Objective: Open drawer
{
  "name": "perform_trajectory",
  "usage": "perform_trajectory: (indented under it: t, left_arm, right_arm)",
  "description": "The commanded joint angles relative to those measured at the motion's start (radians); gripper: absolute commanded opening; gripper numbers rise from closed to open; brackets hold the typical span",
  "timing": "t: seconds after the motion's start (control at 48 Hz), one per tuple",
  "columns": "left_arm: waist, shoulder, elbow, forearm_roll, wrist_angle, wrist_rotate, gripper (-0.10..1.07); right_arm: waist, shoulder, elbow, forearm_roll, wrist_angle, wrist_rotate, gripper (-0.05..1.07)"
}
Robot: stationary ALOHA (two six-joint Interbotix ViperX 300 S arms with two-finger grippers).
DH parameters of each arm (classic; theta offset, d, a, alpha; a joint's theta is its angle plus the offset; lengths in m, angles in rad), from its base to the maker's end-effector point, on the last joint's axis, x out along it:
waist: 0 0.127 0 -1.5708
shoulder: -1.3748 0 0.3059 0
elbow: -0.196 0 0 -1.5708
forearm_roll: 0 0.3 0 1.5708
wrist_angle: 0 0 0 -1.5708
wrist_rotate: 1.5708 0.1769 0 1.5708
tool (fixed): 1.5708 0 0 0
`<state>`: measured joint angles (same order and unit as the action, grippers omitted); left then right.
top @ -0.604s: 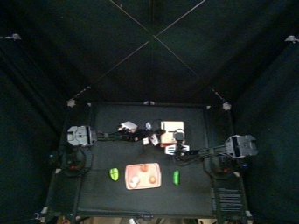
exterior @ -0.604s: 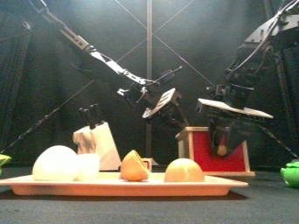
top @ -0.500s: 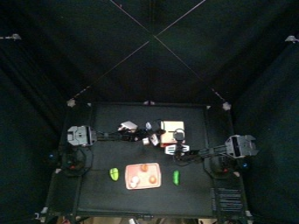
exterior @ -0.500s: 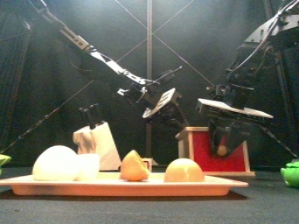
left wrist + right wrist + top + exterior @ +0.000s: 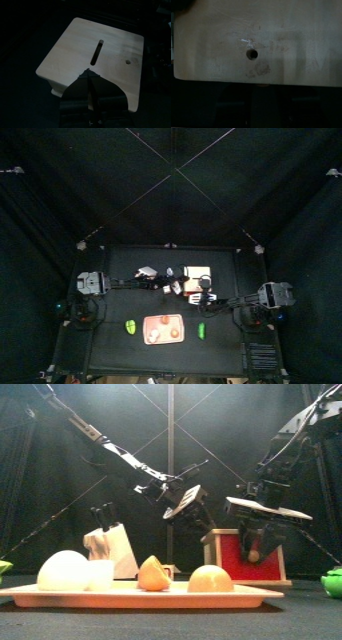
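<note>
Your small tan wooden drawer box with the red front (image 5: 249,554) stands right of the table's middle, directly behind the right gripper (image 5: 258,536), the nearer one; its jaws stand apart, gripping nothing; the left gripper (image 5: 183,502) hovers up-left, jaws seemingly pinched together.

Pinkish-orange tray (image 5: 140,595) at table front, holding 3 rounded shapes plus 1 pale block: white egg form (image 5: 62,570), orange cone (image 5: 154,573), tan dome (image 5: 210,578). Green item (image 5: 130,326) left of tray, another (image 5: 201,331) right. Pale knife block (image 5: 107,544) behind tray.
</note>
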<state>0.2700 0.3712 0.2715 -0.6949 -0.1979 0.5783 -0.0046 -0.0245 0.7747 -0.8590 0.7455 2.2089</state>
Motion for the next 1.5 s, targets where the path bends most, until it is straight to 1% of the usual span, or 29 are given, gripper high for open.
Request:
perform_trajectory:
  t: [0.0, 0.125, 0.479, 1.479]
  left_arm:
    - [0.009, 0.003, 0.014, -0.003, 0.006, -0.003, 0.32]
    - [0.009, 0.003, 0.015, -0.003, 0.006, -0.003, 0.32]
    - [0.009, 0.003, 0.015, -0.003, 0.006, -0.005, 0.32]
    - [0.012, 0.003, 0.015, -0.005, 0.006, -0.006, 0.32]
  right_arm:
    - [-0.008, -0.018, -0.008, 0.0, -0.005, 0.002, 0.4]
    - [-0.008, -0.021, -0.006, 0.0, -0.005, 0.002, 0.37]
    - [0.005, -0.032, -0.008, 0.006, -0.005, 0.002, 0.37]
    - [0.129, -0.075, -0.023, 0.049, 0.037, 0.008, 0.37]
